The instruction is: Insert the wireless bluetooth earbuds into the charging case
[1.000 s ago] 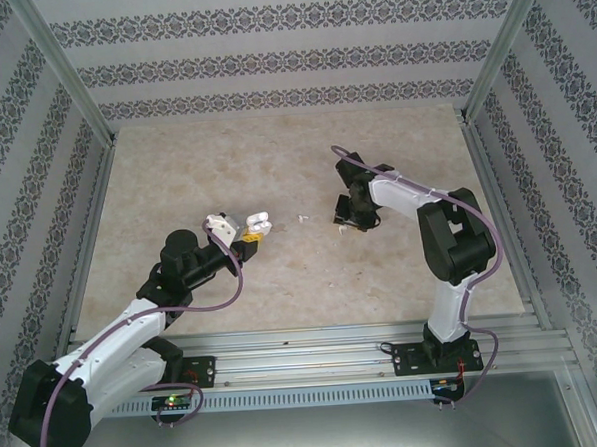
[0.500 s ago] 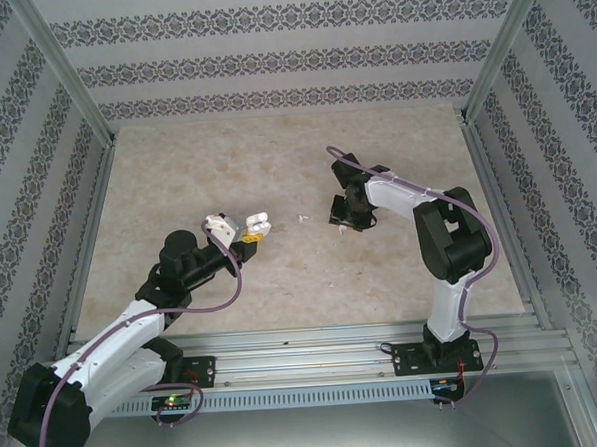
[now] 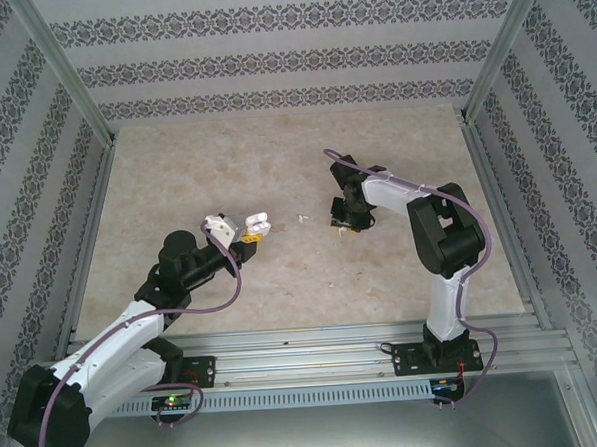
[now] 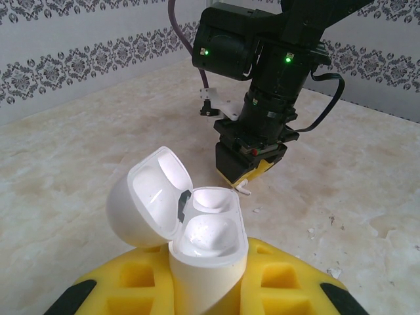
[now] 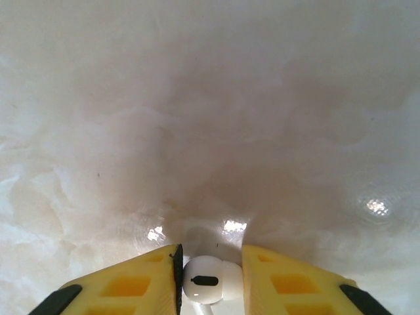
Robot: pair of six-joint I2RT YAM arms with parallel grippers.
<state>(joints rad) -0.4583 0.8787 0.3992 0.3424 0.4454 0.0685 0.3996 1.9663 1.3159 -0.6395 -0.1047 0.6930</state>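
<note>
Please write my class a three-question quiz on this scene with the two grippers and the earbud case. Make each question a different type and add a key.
1. Short answer: what sits between the fingers of the right gripper?
2. True or false: the lid of the charging case is shut.
3. Multiple choice: the charging case is held by A) the left gripper, B) the right gripper, C) neither.

Key
1. A white earbud.
2. False; the lid stands open.
3. A.

Your right wrist view chops the earbud (image 5: 205,281) off at the bottom edge. The charging case (image 4: 209,243) has its base buried in the left gripper (image 4: 207,289), and that white speck (image 3: 301,218) is too tiny to call.
</note>
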